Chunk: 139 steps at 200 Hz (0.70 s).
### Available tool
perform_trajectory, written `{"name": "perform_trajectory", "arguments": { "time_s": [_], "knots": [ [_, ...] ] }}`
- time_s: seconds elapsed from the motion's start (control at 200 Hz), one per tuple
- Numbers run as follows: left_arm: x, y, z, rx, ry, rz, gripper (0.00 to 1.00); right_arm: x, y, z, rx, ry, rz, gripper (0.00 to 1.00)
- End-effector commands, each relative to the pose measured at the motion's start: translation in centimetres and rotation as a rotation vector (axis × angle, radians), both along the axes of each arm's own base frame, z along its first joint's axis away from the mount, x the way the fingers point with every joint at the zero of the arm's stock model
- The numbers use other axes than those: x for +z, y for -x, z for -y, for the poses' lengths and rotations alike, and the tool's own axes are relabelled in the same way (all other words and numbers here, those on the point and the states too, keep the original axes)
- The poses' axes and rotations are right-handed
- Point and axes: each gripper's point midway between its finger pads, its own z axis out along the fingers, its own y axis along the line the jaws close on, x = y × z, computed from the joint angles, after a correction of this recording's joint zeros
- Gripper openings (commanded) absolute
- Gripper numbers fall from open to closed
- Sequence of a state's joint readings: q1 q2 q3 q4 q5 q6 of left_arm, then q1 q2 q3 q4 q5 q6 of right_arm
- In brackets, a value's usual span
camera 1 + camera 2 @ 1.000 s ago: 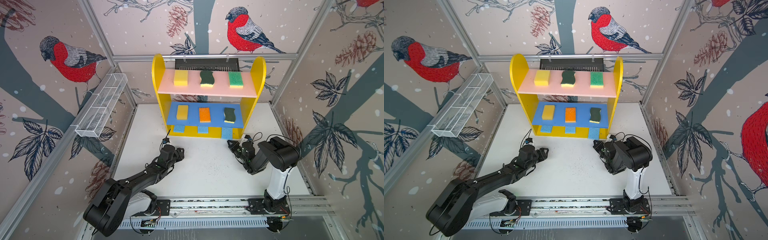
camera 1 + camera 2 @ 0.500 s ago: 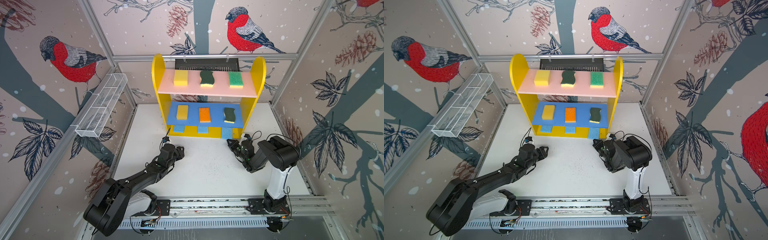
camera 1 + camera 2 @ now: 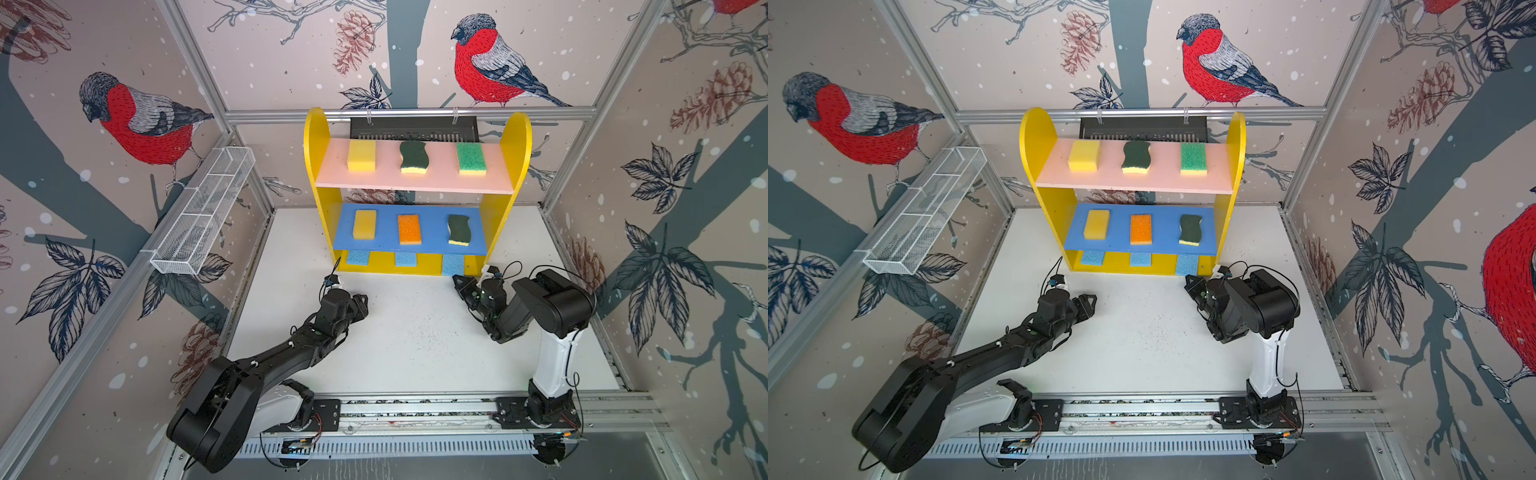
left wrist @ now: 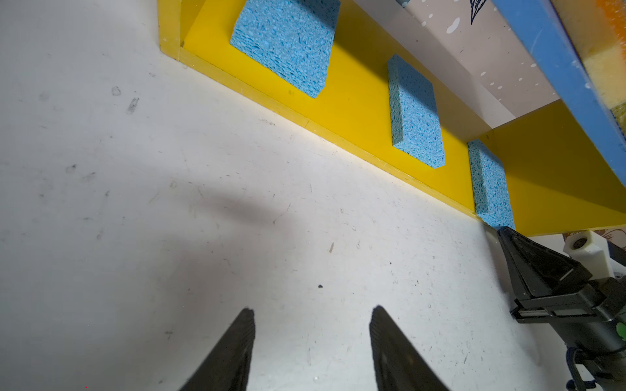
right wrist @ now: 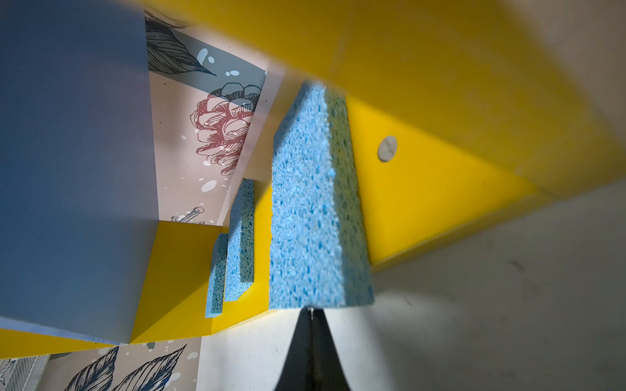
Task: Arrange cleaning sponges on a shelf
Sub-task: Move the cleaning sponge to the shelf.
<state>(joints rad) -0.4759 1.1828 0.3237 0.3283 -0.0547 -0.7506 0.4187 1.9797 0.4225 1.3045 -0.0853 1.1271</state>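
1. Watching the right pincer (image 3: pixel 457 279) first: its jaws are pressed together into one black wedge, clamped on nothing. In both top views the tip sits just right of centre, at the shelf's foot.
2. The rightmost light-blue sponge (image 3: pixel 453 262) lies flat on the yellow bottom board (image 4: pixel 359 101) of the shelf (image 3: pixel 515 137), beside the right side wall. Its near end pokes out past the front lip.
3. Now the relation that counts: that sponge lies dead ahead of the closed tip. Its long axis runs front to back into the shelf, roughly in line with the way the pincer points. The right wrist view has the tip meeting the short end face near its middle. Touching or only just beside it, I cannot tell.
4. My read: a straight nudge along that axis would seat the sponge. An off-centre push could swivel it against the side wall.
5. The left pincer (image 3: pixel 361 301) has its jaws apart and empty over the bare white tabletop (image 3: pixel 415 340), left of centre and well apart from that sponge. The right arm is plainly nearer.
6. The middle light-blue sponge (image 3: pixel 405 259) and the leftmost light-blue sponge (image 3: pixel 358 257) sit further in on the same board.
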Motion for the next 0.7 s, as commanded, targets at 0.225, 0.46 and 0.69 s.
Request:
{"name": "perform_trajectory", "arguments": {
  "time_s": [0.225,0.46,0.69],
  "knots": [
    [-0.2,-0.4,0.5,-0.011,0.02,0.007,0.56,-4.4,1.4,1.3,-0.032,0.09,-0.163,0.0],
    [-0.5,-0.5,0.7,-0.009,0.027,0.002,0.54,-4.4,2.5,1.6,-0.055,0.094,-0.173,0.0],
    [-0.6,-0.5,0.6,-0.006,0.027,0.001,0.54,-4.0,3.3,1.0,-0.069,0.098,-0.182,0.0]
  ]
}}
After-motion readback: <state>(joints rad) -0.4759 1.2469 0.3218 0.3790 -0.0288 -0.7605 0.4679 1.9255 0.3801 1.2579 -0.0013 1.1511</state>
